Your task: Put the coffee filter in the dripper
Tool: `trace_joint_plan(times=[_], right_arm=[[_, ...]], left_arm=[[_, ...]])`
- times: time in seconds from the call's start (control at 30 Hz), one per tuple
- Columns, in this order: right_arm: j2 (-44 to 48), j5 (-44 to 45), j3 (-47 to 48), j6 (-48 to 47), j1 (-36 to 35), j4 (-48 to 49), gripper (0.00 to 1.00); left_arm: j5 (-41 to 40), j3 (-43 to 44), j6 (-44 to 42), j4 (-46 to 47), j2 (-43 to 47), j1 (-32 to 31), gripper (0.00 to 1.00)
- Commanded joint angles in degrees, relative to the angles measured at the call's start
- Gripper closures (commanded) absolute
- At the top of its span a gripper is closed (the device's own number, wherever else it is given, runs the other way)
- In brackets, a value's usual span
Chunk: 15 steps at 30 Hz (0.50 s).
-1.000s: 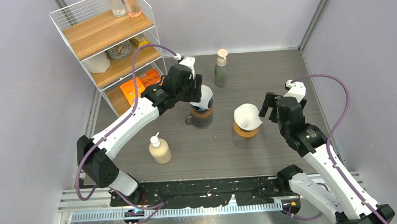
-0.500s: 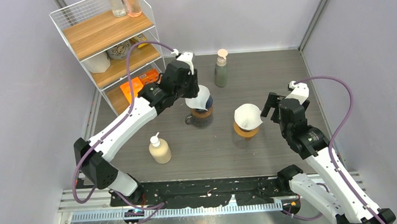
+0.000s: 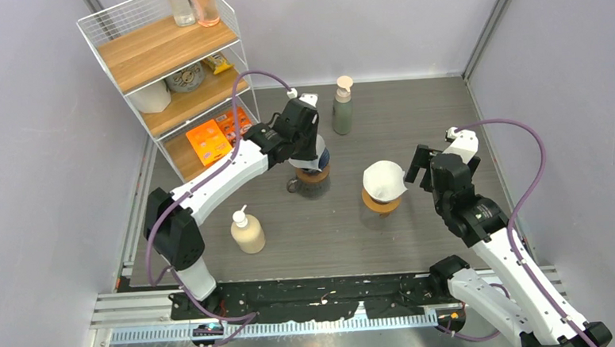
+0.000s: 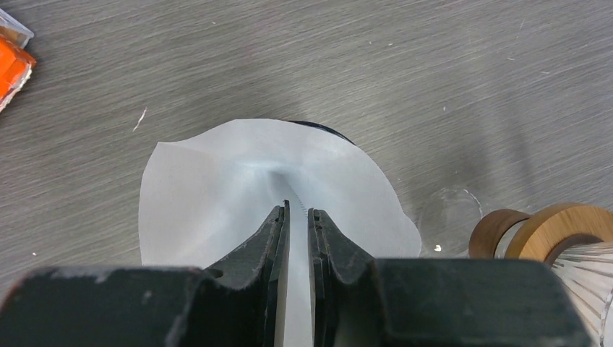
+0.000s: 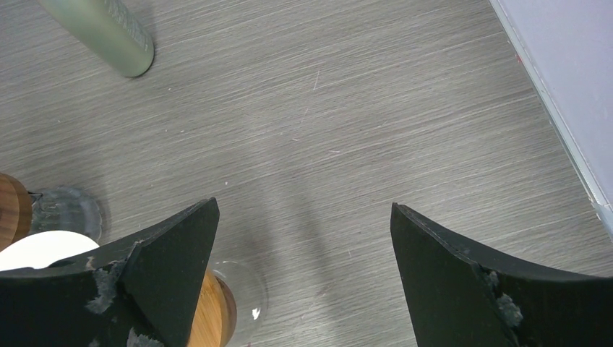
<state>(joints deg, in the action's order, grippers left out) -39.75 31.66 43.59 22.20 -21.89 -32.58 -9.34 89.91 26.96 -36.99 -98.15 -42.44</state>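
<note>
left hand [image 3: 308, 145]: on coffee filter [image 3: 317, 151] | right hand [image 3: 415, 166]: spread, beside right dripper [image 3: 382, 202]

Pale lavender walls [image 3: 360, 27]; grey wood-grain table [image 3: 444, 103]; wire shelf [image 3: 147, 56]

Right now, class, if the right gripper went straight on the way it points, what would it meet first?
Probably the bare table: nothing lies between the right gripper's open fingers, and the dripper sits off to one side.

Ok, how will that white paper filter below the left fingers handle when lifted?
Probably floppy: the coffee filter has a wavy rim and a crease below the left gripper's fingertips. Likely very light, being thin paper.
</note>
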Motion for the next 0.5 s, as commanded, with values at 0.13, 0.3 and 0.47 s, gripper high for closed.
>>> trace_joint_plan(times=[0.13, 0.3, 0.47], right_arm=[[0.01, 1.65, 0.03, -0.35, 0.27, 1.59, 0.05], [0.26, 1.65, -0.08, -0.39, 0.3, 1.61, 0.05], [0.29, 1.87, -0.2, -0.45, 0.27, 1.55, 0.04]], left_arm=[[0.86, 0.87, 1.25, 0.04, -0.5, -0.72, 0.79], [0.82, 1.34, 1.21, -0.53, -1.78, -0.73, 0.79], [1.09, 1.91, 1.04, -0.81, -2.8, -0.81, 0.79]])
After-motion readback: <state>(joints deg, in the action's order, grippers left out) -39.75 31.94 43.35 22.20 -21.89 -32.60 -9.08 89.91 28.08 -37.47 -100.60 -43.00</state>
